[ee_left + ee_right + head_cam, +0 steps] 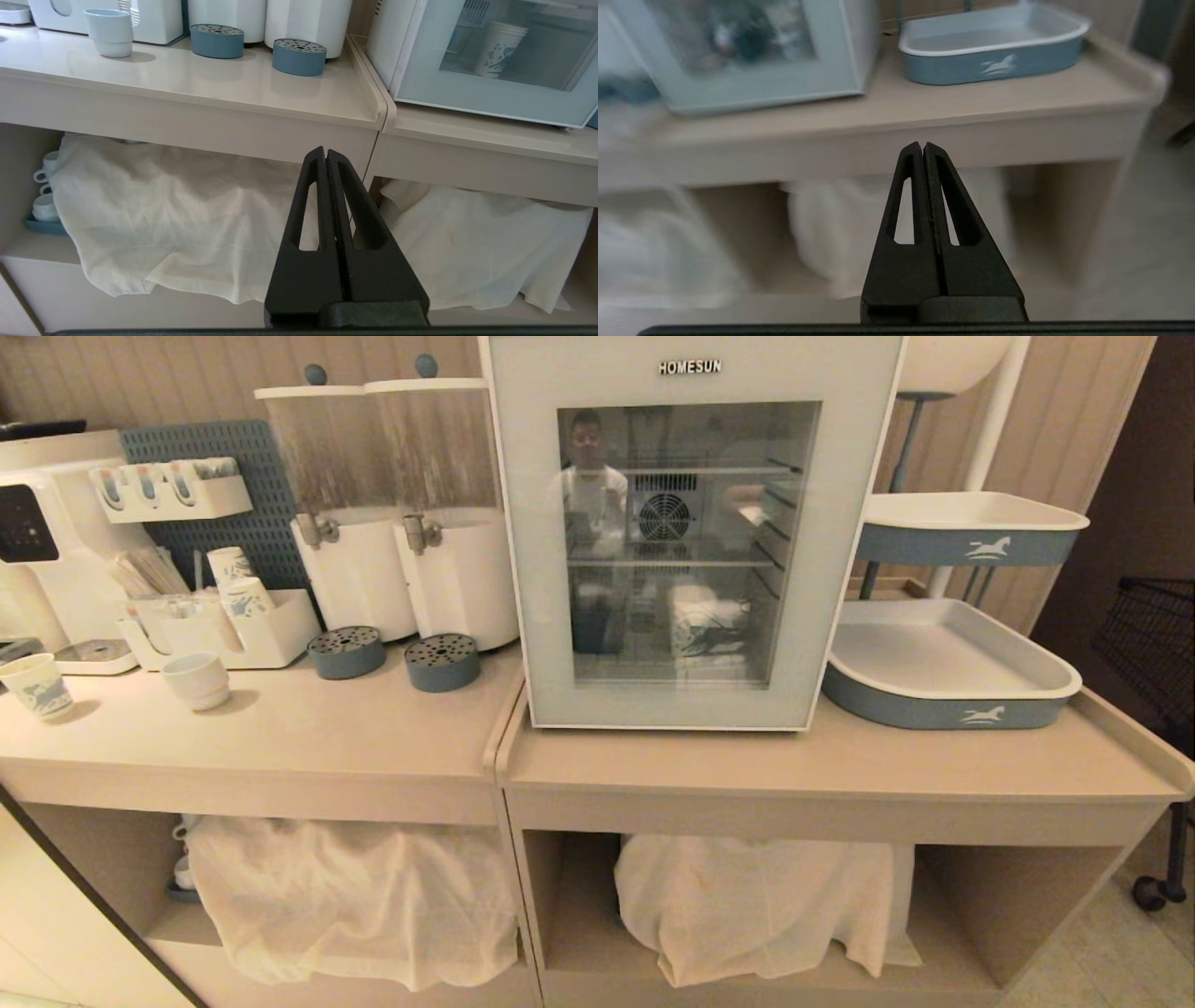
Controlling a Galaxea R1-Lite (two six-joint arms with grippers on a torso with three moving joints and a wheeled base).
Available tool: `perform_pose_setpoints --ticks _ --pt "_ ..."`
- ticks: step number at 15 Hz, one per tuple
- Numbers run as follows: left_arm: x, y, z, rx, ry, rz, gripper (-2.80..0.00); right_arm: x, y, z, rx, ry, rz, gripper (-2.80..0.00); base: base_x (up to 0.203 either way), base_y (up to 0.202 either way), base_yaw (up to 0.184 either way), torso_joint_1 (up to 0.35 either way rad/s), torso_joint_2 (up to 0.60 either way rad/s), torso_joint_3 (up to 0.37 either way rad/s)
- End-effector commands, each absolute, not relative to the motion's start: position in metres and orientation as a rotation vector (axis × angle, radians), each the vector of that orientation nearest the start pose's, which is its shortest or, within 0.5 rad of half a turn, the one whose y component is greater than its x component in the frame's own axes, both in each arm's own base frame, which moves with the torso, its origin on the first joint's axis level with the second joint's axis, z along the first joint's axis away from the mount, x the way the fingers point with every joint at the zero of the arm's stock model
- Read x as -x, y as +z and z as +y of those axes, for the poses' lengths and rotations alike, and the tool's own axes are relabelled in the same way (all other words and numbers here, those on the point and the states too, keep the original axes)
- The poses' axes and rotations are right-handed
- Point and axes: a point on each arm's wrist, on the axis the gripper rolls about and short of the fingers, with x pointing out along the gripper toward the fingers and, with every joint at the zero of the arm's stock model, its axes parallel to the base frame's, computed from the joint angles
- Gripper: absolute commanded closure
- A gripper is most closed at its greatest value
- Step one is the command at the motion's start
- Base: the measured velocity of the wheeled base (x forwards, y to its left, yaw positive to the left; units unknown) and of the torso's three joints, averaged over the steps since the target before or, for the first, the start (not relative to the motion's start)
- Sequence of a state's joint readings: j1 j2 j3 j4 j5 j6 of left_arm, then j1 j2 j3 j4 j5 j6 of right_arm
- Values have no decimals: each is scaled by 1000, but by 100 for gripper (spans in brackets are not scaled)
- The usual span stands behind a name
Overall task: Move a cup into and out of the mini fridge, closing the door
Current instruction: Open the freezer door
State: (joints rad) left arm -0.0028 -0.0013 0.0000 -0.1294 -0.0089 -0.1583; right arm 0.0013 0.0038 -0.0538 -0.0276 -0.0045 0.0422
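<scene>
One cup (707,621) inside the mini fridge (691,523); both claws, left (326,156) and right (922,150), pinched empty.

The left gripper (326,154) has two matte black fingers (308,205), each a tapering wedge with a long slot cut through it, rising from the lower centre of the frame. The right gripper (922,148) looks identical: black, slotted, on a blocky black base.

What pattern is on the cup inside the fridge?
White cup with a blue print on its side, seen best in the left wrist view.
</scene>
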Motion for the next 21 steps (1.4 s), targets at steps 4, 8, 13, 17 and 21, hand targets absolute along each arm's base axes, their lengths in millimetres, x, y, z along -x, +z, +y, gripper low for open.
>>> perform_pose_setpoints --ticks 4,8,13,17,21 --pt "21 78 0 159 -20 -94 0 26 76 0 3 11 67 0 0 0 0 0 0 0" --pt "21 78 0 159 -20 -94 0 26 76 0 3 9 67 0 0 0 0 0 0 0" --pt "21 78 0 159 -20 -94 0 26 76 0 -5 7 66 0 0 0 0 0 0 0" --pt "21 78 0 159 -20 -94 0 26 76 0 -13 7 68 0 0 0 0 0 0 0" --pt "21 78 0 159 -20 -94 0 26 76 0 -16 6 68 0 0 0 0 0 0 0"
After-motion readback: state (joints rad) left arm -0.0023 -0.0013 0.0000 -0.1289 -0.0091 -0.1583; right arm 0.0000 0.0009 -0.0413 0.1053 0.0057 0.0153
